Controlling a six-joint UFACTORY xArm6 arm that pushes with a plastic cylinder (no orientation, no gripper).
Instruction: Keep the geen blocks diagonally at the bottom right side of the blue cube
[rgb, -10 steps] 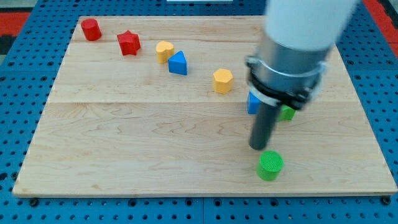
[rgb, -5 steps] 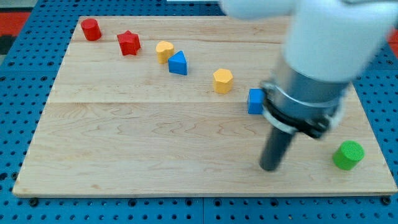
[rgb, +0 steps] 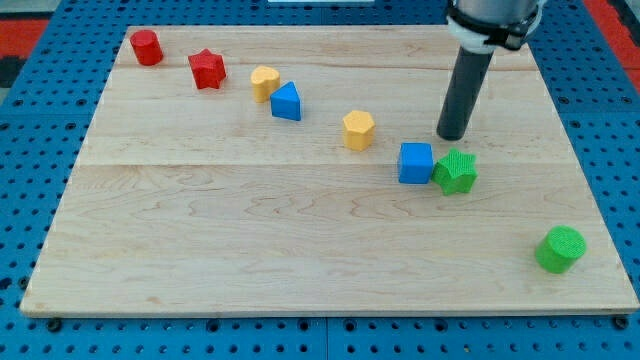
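The blue cube (rgb: 416, 163) sits right of the board's middle. A green star block (rgb: 456, 171) touches its right side, slightly lower. A green cylinder (rgb: 559, 249) stands near the board's bottom right corner, far from the cube. My tip (rgb: 452, 136) rests on the board just above the green star and up-right of the blue cube, a small gap away from both.
A diagonal line of blocks runs from the top left: red cylinder (rgb: 147, 47), red star (rgb: 207, 69), yellow block (rgb: 264, 82), blue wedge-like block (rgb: 287, 102), yellow hexagonal block (rgb: 358, 130). The wooden board's right edge (rgb: 590, 190) lies close to the green cylinder.
The green cylinder slid from below the cube to the bottom right corner. My tip then swung from the bottom of the board up to above the green star, uncovering it.
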